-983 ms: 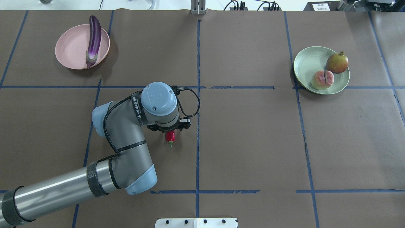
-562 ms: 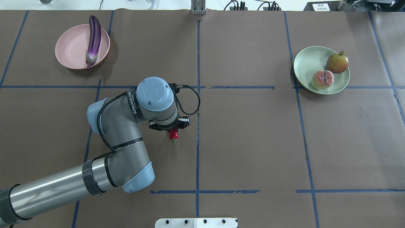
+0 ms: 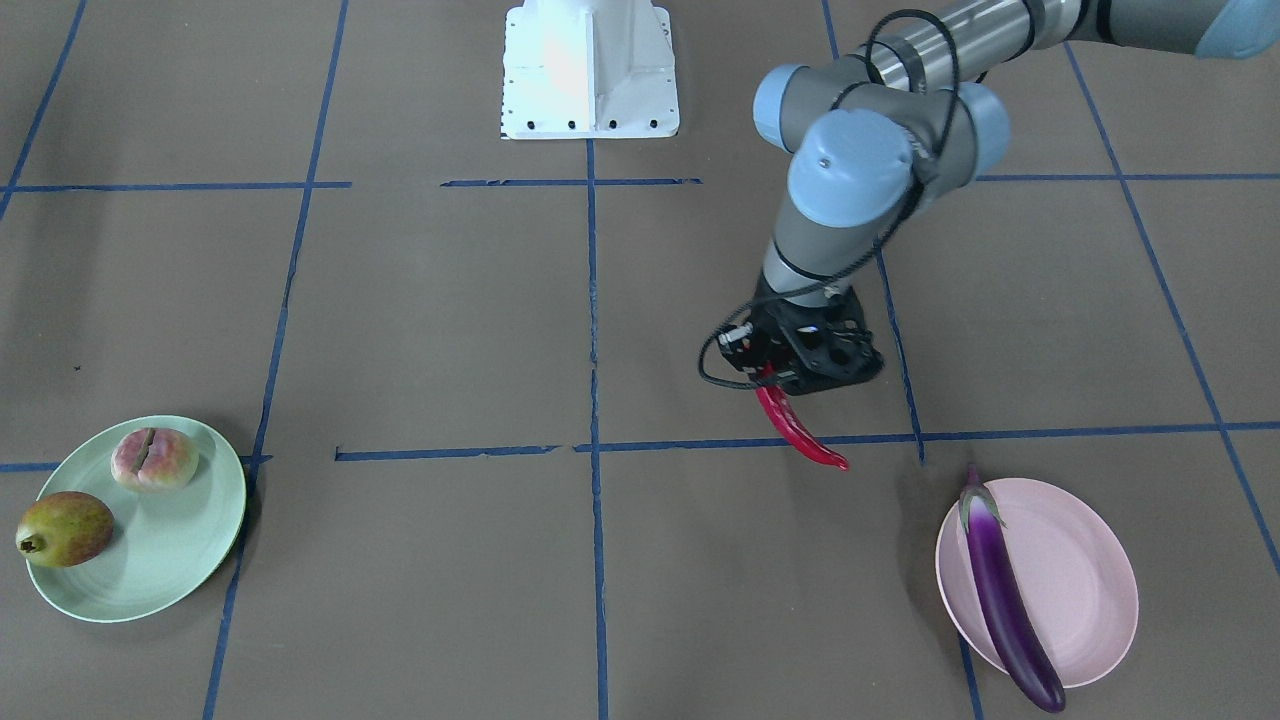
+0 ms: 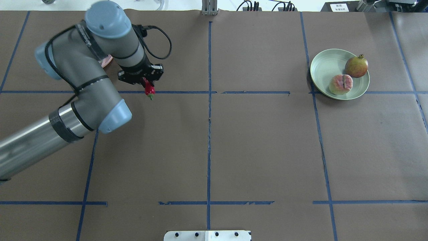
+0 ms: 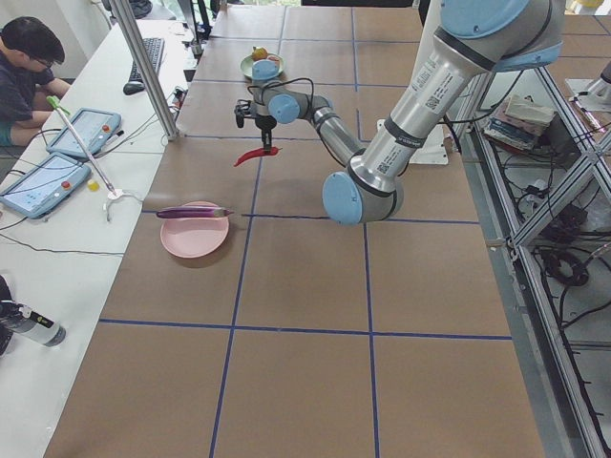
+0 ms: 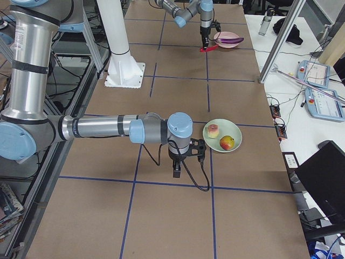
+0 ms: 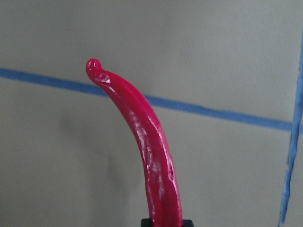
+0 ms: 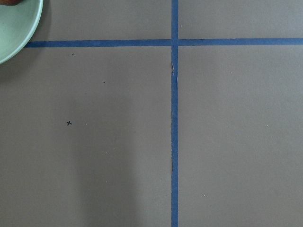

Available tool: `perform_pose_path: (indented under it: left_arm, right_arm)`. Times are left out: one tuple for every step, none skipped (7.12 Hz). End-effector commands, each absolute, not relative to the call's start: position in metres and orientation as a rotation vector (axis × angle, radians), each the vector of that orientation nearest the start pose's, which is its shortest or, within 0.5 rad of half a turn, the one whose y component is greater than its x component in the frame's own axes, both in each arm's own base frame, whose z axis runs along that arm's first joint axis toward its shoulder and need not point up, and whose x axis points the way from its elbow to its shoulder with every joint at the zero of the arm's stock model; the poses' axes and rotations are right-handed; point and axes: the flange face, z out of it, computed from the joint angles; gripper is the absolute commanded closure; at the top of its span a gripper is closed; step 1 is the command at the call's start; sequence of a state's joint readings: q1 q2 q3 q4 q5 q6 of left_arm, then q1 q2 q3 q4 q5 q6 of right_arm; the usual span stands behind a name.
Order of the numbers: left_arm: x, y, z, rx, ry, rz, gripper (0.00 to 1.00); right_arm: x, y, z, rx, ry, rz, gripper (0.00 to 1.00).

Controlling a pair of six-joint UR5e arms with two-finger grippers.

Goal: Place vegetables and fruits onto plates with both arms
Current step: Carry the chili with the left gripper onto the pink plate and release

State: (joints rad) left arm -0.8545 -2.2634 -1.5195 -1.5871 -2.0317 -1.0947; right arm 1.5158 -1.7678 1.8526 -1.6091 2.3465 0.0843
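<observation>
Chili (image 3: 800, 437) hangs clamped in my left pincer (image 3: 772, 384) above the worktop (image 3: 450, 300), tip slanting toward the pink plate (image 3: 1085, 560) nearby (eggplant (image 3: 1005, 600) lies along its nearer rim), so I'd aim past it.

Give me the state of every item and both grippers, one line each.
chili pepper, clamped in the left gripper, hanging clear of the table, on no plate.
left gripper, shut on the chili pepper.
eggplant, lying across the pink plate, dark end past the rim.
peach, resting on the green plate.
pomegranate, on the green plate beside the peach.
right gripper, near the green plate; open or shut unclear.
</observation>
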Motion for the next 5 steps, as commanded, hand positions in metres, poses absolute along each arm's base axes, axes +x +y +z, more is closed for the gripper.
perform_pose_path:
  left_arm:
    - [0.282, -0.707, 0.360, 0.089, 0.638, -0.110, 1.00]
    - [0.263, -0.734, 0.417, 0.088, 0.603, -0.068, 1.00]
    - [0.264, -0.753, 0.470, 0.126, 0.621, -0.064, 1.00]
    - [0.272, -0.769, 0.473, 0.125, 0.621, -0.063, 0.98]
    - [0.281, -0.767, 0.470, 0.131, 0.627, -0.050, 0.65]
  right_arm:
    - [0.039, -0.414, 0.612, -0.010, -0.777, 0.006, 0.00]
    - [0.039, -0.414, 0.612, -0.011, -0.777, 0.005, 0.00]
    - [0.038, -0.413, 0.613, -0.013, -0.777, 0.003, 0.00]
    - [0.038, -0.414, 0.612, -0.012, -0.777, 0.002, 0.00]
    - [0.038, -0.414, 0.611, -0.011, -0.777, 0.001, 0.00]
